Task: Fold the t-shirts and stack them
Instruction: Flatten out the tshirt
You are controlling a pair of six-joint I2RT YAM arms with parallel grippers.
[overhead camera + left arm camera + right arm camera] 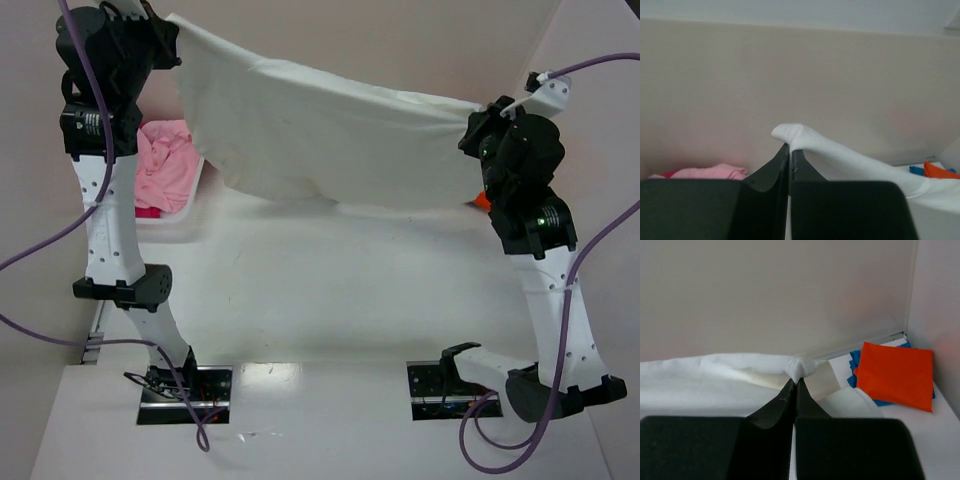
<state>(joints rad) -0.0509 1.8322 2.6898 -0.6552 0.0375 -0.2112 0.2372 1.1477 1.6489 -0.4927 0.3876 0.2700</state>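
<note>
The cream-white t-shirt (pixel 320 130) hangs in the air above the bench (pixel 330 300), stretched like a sheet between the two raised arms. The left pincer (pixel 790 147) is closed tight on one upper corner of it. In the left wrist view the two black fingers meet with no gap, and a small bunch of white cloth pokes up just past their tips before the fabric runs off to the right. The right pincer (pixel 794 382) is clamped the same way on the opposite upper corner, fingers pressed together on a little knot of cloth, with the rest of the shirt spreading away to the left.

From the top camera the held edge runs from the left pincer, high at the far left, down a slope to the right pincer, which sits lower at the far right. The cloth sags between them and its loose lower edge drapes down toward the bench. Whether that edge touches the surface cannot be told.

At the far left, behind the left arm, a light pink t-shirt (pixel 165 165) lies crumpled in a white basket (pixel 188 228), with a bit of red-magenta t-shirt (pixel 148 212) showing beneath it. In the far right corner of the bench, beyond the right pincer, a folded orange t-shirt (pixel 895 375) lies flat on top of a blue t-shirt (pixel 856 365), whose edges peek out around it. This pair lies apart from the hanging shirt.
</note>
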